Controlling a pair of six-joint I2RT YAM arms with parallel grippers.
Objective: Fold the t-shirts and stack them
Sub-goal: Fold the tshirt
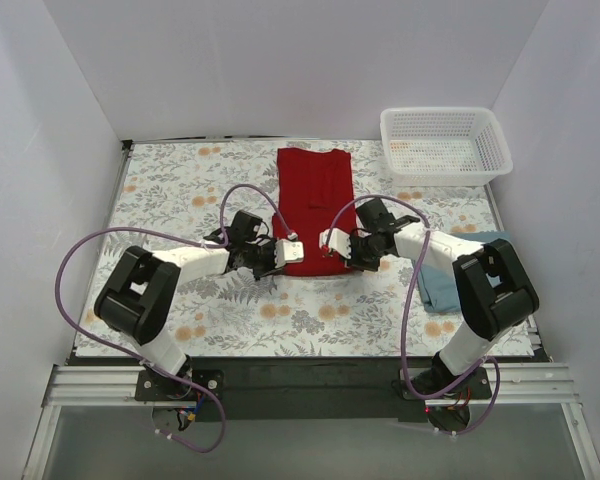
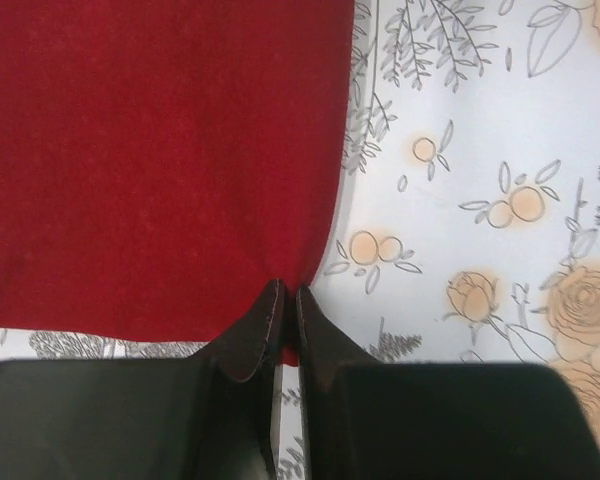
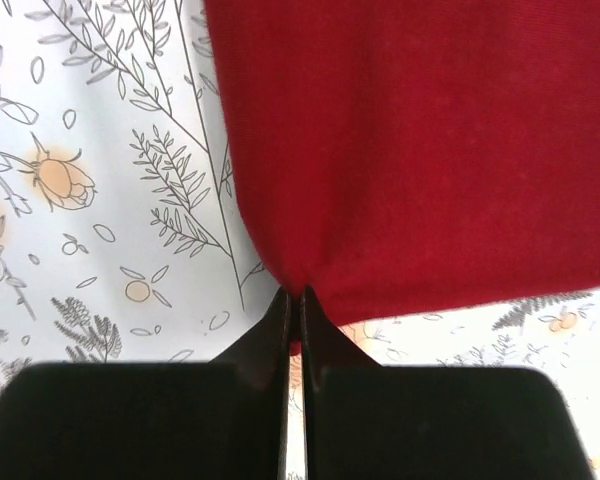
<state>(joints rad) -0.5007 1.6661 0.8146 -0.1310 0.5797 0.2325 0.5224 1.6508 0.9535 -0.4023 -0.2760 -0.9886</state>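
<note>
Two hands met at the near edge of the red t-shirt (image 1: pixel 315 190), one at each corner. The shirt lay flat as a long narrow rectangle in the middle of the flower-printed desk (image 1: pixel 180 190), its far end toward the back wall.

The left hand (image 1: pixel 285 256) had its fingers pressed together on the near left corner. In its wrist view the dark tips (image 2: pixel 288 295) met right at the edge of the red cloth (image 2: pixel 160 150), with a sliver of red caught between them. The right hand (image 1: pixel 335 247) was pinching the near right corner in the same way. Its tips (image 3: pixel 294 295) were closed on the fabric (image 3: pixel 420 150), where the cloth drew in slightly toward the grip.

The blue-grey t-shirt (image 1: pixel 445 290) lay on the right side of the desk, partly hidden under the right arm and well apart from the red one. A white lattice basket (image 1: pixel 445 175) stood at the far right corner of the desk, just to the right of the red shirt's far end.
</note>
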